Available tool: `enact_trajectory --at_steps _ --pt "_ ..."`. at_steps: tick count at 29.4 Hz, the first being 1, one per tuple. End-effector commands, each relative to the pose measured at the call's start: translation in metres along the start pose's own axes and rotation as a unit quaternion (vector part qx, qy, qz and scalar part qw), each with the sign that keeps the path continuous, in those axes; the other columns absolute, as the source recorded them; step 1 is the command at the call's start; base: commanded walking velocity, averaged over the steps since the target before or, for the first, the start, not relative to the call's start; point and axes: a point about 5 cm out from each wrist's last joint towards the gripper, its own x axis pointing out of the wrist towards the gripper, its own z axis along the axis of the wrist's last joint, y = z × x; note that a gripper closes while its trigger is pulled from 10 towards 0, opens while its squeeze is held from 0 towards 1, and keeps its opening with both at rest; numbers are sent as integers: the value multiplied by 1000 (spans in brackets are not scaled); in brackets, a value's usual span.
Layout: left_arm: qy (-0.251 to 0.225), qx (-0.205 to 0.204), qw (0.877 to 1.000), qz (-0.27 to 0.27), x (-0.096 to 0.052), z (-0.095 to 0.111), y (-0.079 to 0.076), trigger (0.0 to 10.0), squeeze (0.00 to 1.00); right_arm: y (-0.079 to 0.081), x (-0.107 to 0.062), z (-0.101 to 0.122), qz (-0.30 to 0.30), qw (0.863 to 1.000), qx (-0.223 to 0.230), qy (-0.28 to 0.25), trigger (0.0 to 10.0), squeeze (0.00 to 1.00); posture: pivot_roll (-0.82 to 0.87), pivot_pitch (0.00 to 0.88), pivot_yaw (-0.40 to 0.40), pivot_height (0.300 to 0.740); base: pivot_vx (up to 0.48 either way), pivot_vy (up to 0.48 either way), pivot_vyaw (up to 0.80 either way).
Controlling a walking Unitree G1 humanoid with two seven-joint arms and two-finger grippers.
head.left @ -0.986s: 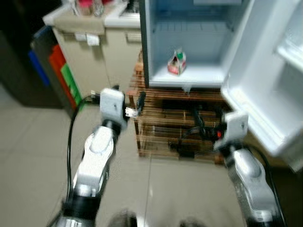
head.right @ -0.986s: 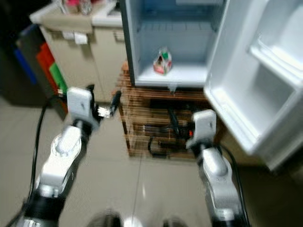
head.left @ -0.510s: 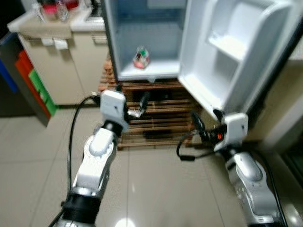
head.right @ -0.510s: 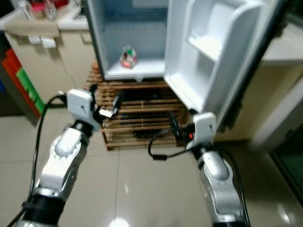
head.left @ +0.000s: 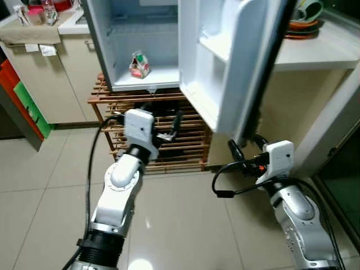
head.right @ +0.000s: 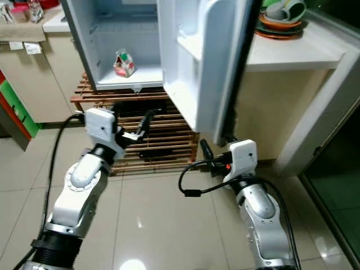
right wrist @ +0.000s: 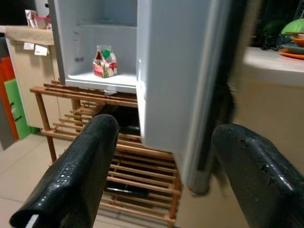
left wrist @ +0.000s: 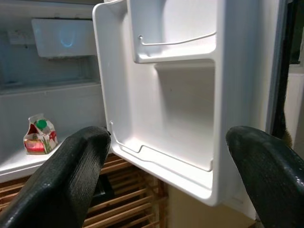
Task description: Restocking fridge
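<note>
Black-fingered left pincer (head.left: pixel 171 125) raised toward the white mini fridge (head.left: pixel 109 45), fingers spread wide, nothing held. Right pincer (head.left: pixel 236 154) lower, near the open white fridge door (head.left: pixel 225 62), likewise wide open and empty. Door swung out, its inner shelves bare, giving access for loading. Small red-and-white carton with green cap (head.left: pixel 138 63) stands alone on the fridge floor. Fridge sits on a slatted wooden rack (head.left: pixel 112 107). Beige table (head.left: pixel 320 50) to the right carries stacked dishes (head.left: pixel 301 17)
</note>
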Motion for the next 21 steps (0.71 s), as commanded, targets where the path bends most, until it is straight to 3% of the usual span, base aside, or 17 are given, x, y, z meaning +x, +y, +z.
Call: enact_trajectory --at_steps 1,5,8,13,16,19,21 --pt "24 -6 1000 16 -2 -8 10 10000 0 5 2 -4 6 1000 -4 12 10000 0 -152 0 34 740 0 480 0" --pt "27 6 1000 15 -1 -10 10 10000 0 2 4 -8 -10 1000 -14 24 10000 0 -152 0 38 740 0 428 0" --pt "30 6 999 21 0 -11 10 10000 0 -5 6 -12 -39 998 -26 39 10000 0 -154 0 40 740 0 0 0" --pt "53 20 997 46 2 -18 17 10000 0 -34 19 -12 -141 985 -83 56 10000 0 -154 0 40 740 0 0 0" --pt "54 28 997 46 1 -21 18 10000 0 -36 25 -3 -140 986 -82 37 10000 0 -136 0 33 740 0 0 0" --pt "34 22 998 40 1 -15 19 10000 0 -29 24 2 -123 990 -67 10 10000 0 -133 0 31 740 0 0 0" --pt "18 21 999 40 2 -10 19 10000 0 -28 21 10 -135 989 -57 -30 10000 0 -133 0 31 740 122 0 0"
